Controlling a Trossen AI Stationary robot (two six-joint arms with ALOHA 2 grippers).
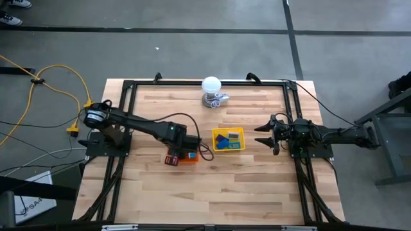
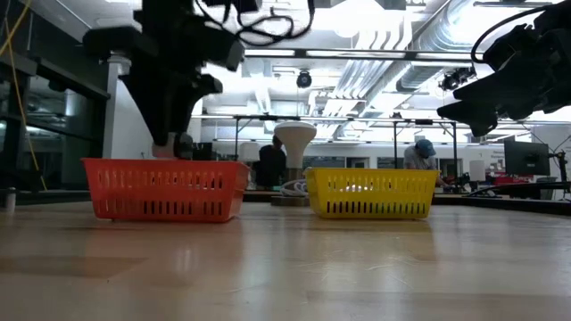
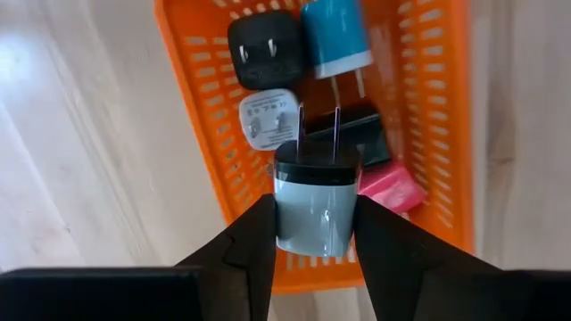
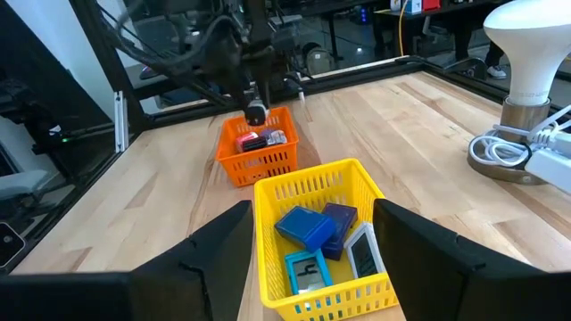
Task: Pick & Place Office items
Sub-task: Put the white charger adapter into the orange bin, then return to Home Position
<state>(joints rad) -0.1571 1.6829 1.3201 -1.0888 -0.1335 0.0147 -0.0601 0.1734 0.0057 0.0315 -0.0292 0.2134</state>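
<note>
I have the left gripper (image 3: 314, 234) clamped on a pale blue-grey plug adapter (image 3: 314, 201), prongs pointing away from the wrist, held over the orange tray (image 1: 187, 157). Below it in that tray I see a black adapter (image 3: 264, 49), a blue one (image 3: 335, 37), a white one (image 3: 268, 119), another black piece and a pink bit (image 3: 390, 186). The yellow tray (image 4: 314, 182) sits just beside the orange one, holding flat blue, teal, purple and grey blocks (image 4: 306, 227). My right gripper (image 1: 264, 135) waits near the yellow tray, fingers spread and empty. The white bulb on its metal base (image 1: 212, 92) with a coiled cable stands toward the table's far edge, apart from both trays.
</note>
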